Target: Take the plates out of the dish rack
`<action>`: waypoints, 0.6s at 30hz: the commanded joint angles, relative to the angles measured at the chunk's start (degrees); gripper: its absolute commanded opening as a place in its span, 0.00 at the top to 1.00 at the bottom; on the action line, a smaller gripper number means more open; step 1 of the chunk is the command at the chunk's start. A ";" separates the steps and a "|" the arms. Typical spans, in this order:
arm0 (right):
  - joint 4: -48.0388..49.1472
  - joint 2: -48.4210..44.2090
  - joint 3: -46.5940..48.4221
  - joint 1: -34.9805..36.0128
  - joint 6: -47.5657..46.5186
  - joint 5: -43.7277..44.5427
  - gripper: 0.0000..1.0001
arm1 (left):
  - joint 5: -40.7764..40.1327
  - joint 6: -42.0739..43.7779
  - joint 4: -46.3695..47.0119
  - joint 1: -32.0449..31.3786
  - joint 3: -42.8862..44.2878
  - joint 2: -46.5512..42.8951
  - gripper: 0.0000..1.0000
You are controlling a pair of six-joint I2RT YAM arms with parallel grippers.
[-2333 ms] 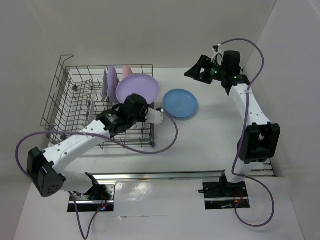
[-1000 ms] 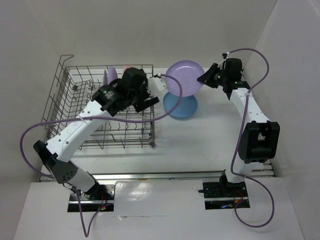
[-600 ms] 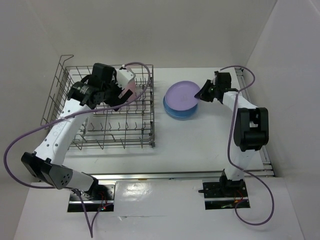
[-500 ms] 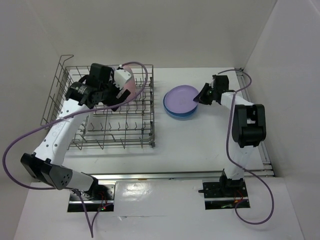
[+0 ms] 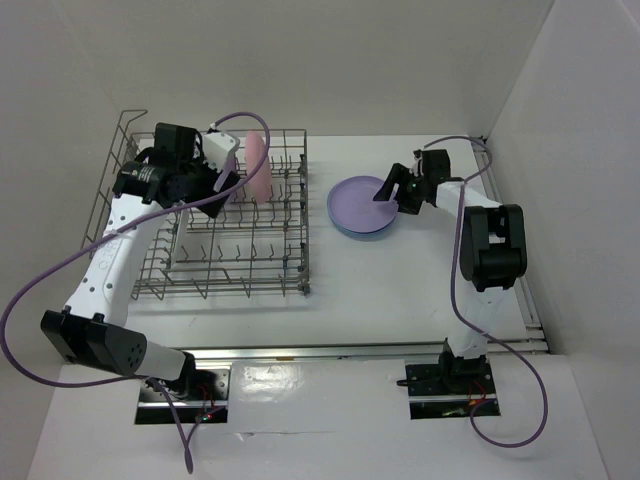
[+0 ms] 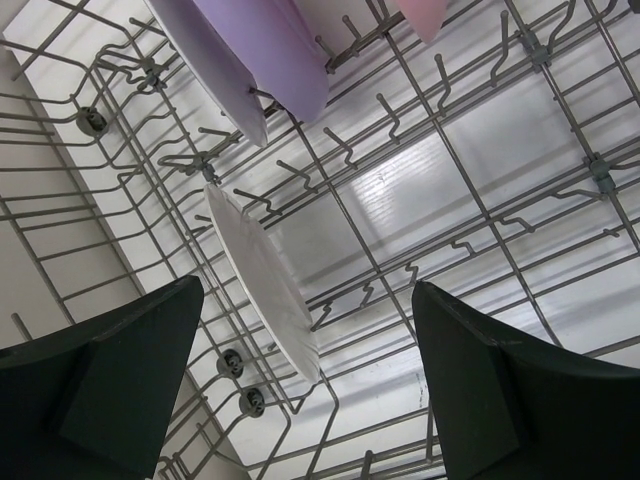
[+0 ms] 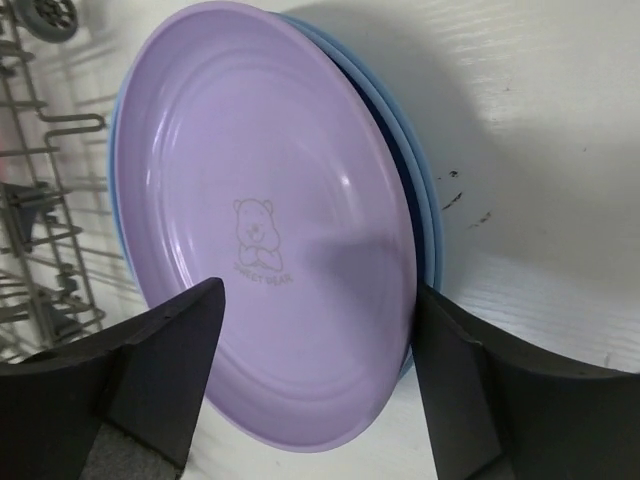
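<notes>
Left pincer (image 6: 307,285) hovers over the dish rack (image 5: 200,240), its jaws spread wide with nothing between them. Right below it in the left wrist view a white plate (image 6: 265,290) stands on edge among the tines. Further along that row a racked lavender plate (image 6: 275,50) leans upright, and a paler plate (image 6: 205,60) sits just beside it. A pink plate (image 5: 255,165) stands upright near the rack's far right corner, close to the left wrist.

Over on the right side, the right pincer (image 7: 318,290) is low over the stack on the counter (image 5: 400,290), jaws wide apart and empty. The stacked lavender plate (image 7: 260,200) lies face up, a little bear print at its centre. It rests inside the blue plate (image 7: 425,200), whose rim peeks out around the edge. One dark finger shows on each side of the lavender plate in the right wrist view, and I cannot tell whether either one touches it. The stack sits just to the right of the rack, apart from its wire side
</notes>
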 commanded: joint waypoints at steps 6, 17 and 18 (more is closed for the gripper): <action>-21.86 -5.10 11.15 2.72 -8.71 23.06 0.18 | 0.02 -1.66 -0.63 2.50 4.22 1.91 0.00; -11.15 -9.33 6.42 12.74 -15.83 24.34 0.33 | -7.55 -4.83 -2.21 6.01 1.67 5.07 0.00; -8.53 -8.11 6.41 13.96 -15.83 22.75 0.37 | -8.16 -5.44 -2.73 6.63 1.67 5.07 0.00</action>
